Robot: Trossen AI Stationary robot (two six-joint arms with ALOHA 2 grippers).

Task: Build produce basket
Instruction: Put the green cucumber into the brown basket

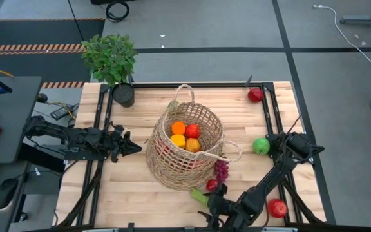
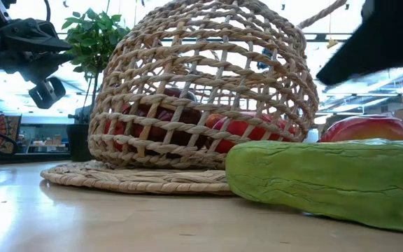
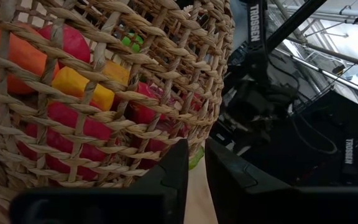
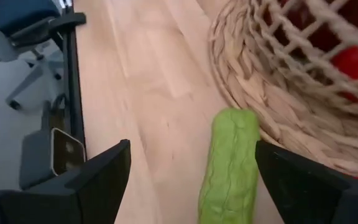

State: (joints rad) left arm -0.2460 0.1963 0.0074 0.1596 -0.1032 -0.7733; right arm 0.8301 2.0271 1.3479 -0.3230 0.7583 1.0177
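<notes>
The tan wicker basket (image 1: 185, 164) (image 2: 201, 84) (image 3: 104, 74) stands mid-table and holds an orange (image 1: 178, 128), a red fruit (image 1: 192, 131) and yellow pieces (image 1: 178, 140). Purple grapes (image 1: 221, 169) lie against its right side. The green cucumber (image 1: 198, 194) (image 2: 327, 178) (image 4: 229, 168) lies on the table by the basket's near foot. My right gripper (image 1: 212, 201) (image 4: 192, 149) hovers over it, open, with a finger on either side of it. My left gripper (image 1: 137, 147) (image 3: 194, 149) is shut and points at the basket's left wall.
A green apple (image 1: 261, 145) lies right of the basket, one red apple (image 1: 255, 95) at the far right and another (image 1: 277, 207) (image 2: 369, 128) at the near right. A small red piece (image 1: 211, 185) sits by the cucumber. A potted plant (image 1: 110, 57) stands at the far left corner.
</notes>
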